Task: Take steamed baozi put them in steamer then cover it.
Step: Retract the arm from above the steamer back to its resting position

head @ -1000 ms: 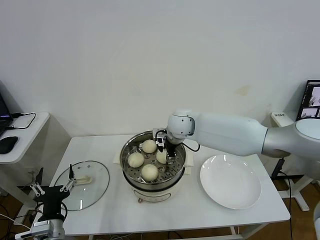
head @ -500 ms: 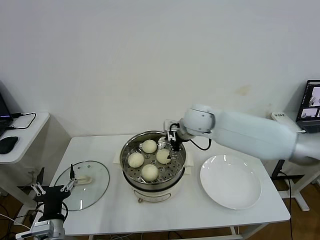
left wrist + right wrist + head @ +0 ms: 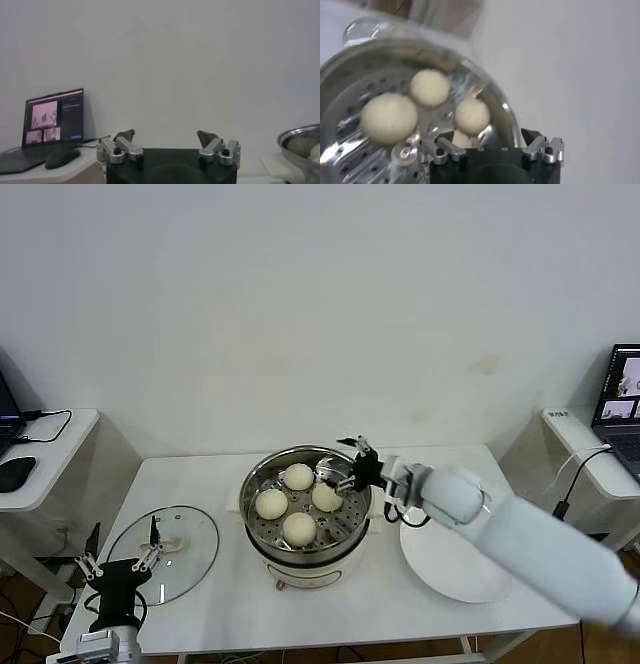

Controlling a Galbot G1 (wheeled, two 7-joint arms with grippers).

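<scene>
We see right hand [image 3: 345, 468] spread apart, empty, over steamer [image 3: 306, 536] rim | four baozi [image 3: 299, 528] inside | left hand [image 3: 120, 561] apart, parked beside cover [image 3: 165, 556]

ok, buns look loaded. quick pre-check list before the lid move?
1. Baozi count: four steamed baozi sit on the tray inside the steamer. ok.
2. Plate: no bun visible on it; arm covers part. ok.
3. Right gripper: open, holding nothing, but at the steamer's right rim, in the lid's way. not ok.
4. Cover: lies flat on the table left of the steamer, handle up, nothing on it. ok.
5. Left gripper: open, empty, raised at the table's front-left edge near the cover, not yet on the handle. ok.
6. Buns below rim height for lid seating: cannot tell.
</scene>
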